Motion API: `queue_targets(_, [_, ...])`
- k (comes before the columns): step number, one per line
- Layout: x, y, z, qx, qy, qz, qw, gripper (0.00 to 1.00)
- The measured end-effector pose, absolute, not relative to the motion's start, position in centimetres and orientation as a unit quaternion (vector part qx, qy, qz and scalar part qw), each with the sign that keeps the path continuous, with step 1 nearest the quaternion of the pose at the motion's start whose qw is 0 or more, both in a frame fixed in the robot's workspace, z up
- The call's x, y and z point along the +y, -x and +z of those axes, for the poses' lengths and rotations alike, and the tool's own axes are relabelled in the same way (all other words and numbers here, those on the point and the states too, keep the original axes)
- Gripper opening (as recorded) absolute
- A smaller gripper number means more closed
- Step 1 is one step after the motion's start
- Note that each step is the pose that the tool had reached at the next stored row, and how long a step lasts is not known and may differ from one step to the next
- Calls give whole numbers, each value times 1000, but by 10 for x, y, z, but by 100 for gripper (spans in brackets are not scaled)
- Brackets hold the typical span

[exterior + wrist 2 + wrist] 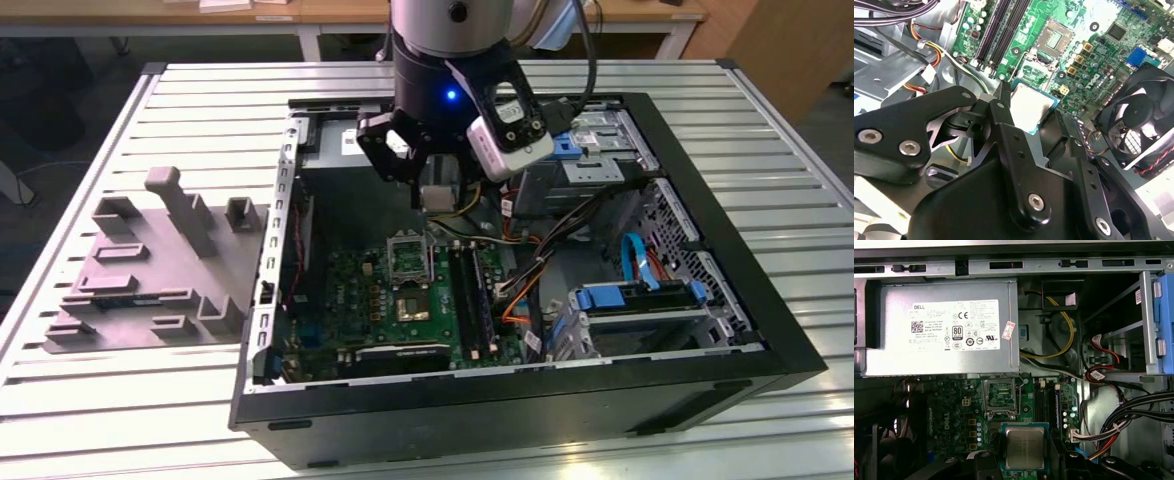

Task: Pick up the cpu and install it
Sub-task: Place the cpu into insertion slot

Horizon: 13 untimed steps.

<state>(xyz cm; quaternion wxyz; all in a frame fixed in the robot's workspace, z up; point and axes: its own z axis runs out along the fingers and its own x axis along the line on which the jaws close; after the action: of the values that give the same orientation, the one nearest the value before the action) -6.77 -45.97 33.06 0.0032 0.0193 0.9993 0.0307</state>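
Gripper (pixel 1027 462) jaws are closed on two opposite edges of the cpu (pixel 1025 444). It is held flat, metal top up, edges parallel to the socket (pixel 1000 394) nearby.

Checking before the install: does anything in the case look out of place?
Only the cpu: it is clamped in the gripper over the motherboard, not in its socket, whose frame stands empty. Nothing looks damaged.

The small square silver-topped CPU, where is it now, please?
In both wrist views the CPU is held by the black gripper, over the green motherboard, near the silver socket frame.
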Motion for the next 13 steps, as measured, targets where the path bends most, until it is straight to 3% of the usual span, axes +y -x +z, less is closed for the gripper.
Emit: queue_targets(13, [-464,68,328,999,-19,31,3,47])
